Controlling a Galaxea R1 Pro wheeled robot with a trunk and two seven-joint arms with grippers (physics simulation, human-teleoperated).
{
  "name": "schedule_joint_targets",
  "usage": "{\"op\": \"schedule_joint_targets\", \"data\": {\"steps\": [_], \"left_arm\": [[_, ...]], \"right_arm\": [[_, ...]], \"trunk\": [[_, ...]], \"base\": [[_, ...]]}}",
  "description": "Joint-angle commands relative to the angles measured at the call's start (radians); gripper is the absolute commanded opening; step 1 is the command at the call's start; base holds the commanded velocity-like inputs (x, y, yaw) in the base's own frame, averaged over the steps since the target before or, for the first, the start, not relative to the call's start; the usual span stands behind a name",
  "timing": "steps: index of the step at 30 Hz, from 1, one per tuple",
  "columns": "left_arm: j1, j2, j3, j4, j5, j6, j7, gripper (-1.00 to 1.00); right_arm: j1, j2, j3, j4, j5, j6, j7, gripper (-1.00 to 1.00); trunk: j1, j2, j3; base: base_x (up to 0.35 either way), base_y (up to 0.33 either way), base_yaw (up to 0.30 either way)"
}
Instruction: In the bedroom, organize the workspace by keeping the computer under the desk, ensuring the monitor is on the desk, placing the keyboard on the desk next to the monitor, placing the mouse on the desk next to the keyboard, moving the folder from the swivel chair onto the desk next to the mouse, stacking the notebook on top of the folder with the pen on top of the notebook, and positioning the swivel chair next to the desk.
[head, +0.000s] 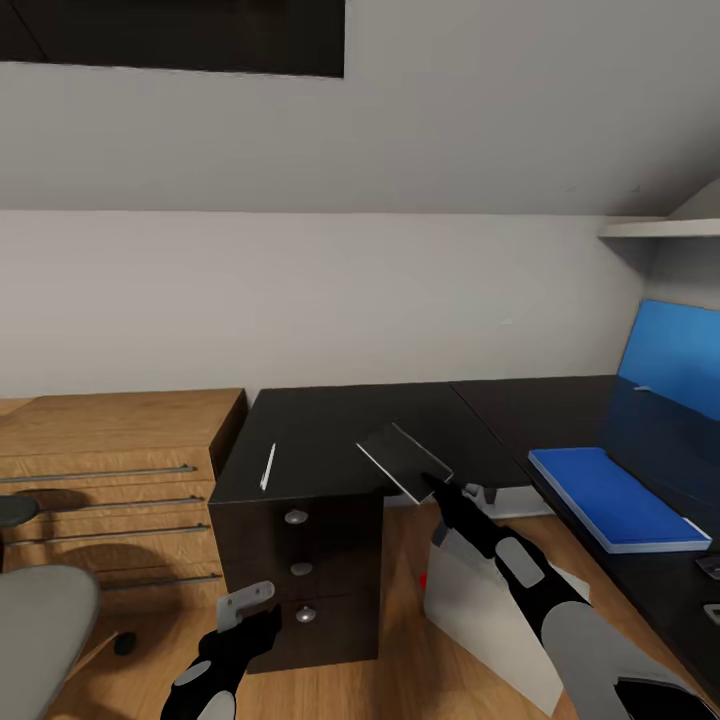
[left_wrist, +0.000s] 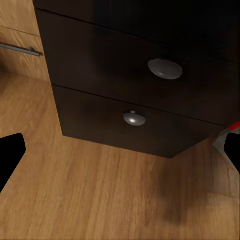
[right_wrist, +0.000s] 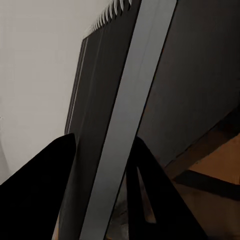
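Notebook (head: 403, 460) pinched in the right gripper (head: 432, 484), tilted above the desk (head: 320, 420) front edge; the folder (head: 615, 497) lies off to its right, long axis running away along the desk wing, so it's the nearer arm; left gripper (head: 247, 606) hangs low, spread empty

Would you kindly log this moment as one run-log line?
right gripper: shut on notebook, held above desk | left gripper: open, low by drawers | pen: on desk | folder: on desk

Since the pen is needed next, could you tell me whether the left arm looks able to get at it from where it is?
Probably yes: the pen lies bare near the desk edge, nothing around it, and the left pincer hangs open just below, by the drawers.
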Motion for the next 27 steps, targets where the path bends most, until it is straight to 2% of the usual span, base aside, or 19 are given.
{"op": "schedule_joint_targets", "data": {"steps": [1,6,7,12,20,23,26,27], "left_arm": [[-0.001,0.001,-0.002,-0.001,0.005,0.002,0.007,1.0],[-0.001,-0.001,-0.003,0.011,0.004,0.002,0.007,1.0],[-0.001,-0.002,-0.004,0.027,0.002,0.002,0.007,1.0],[-0.001,-0.002,-0.004,0.04,0.002,0.002,0.007,1.0],[-0.001,-0.002,-0.004,0.067,0.002,0.002,0.009,1.0],[-0.001,-0.002,-0.004,0.078,0.002,0.002,0.009,1.0],[-0.001,-0.002,-0.004,0.083,0.002,0.002,0.009,1.0],[-0.001,-0.002,-0.004,0.089,0.002,0.002,0.009,1.0]], "right_arm": [[-0.001,-0.002,-0.002,-0.007,-0.004,0.008,0.001,-1.0],[0.001,-0.026,-0.002,-0.064,-0.004,0.028,0.0,-1.0],[0.001,-0.048,-0.002,-0.084,-0.004,0.052,0.001,-1.0],[0.001,-0.059,-0.002,-0.107,-0.004,0.064,0.0,-1.0],[0.025,-0.062,0.001,-0.24,0.004,0.066,-0.013,-1.0],[0.065,-0.062,0.001,-0.341,0.006,0.073,-0.071,-1.0],[0.081,-0.062,0.001,-0.381,0.005,0.074,-0.107,-1.0],[0.109,-0.062,0.0,-0.435,0.005,0.075,-0.172,-1.0]], "trunk": [[-0.004,0.007,0.002],[-0.023,0.042,0.018],[-0.027,0.049,0.021],[-0.039,0.07,0.03],[-0.039,0.07,0.03],[-0.039,0.07,0.03],[-0.039,0.07,0.03],[-0.039,0.07,0.03]], "base": [[0.0,0.0,0.0],[0.0,0.0,-0.047],[0.0,0.0,-0.222],[0.0,0.0,-0.247],[0.0,0.0,-0.266],[0.0,0.0,-0.269],[0.0,0.0,-0.27],[0.0,0.0,-0.27]]}}
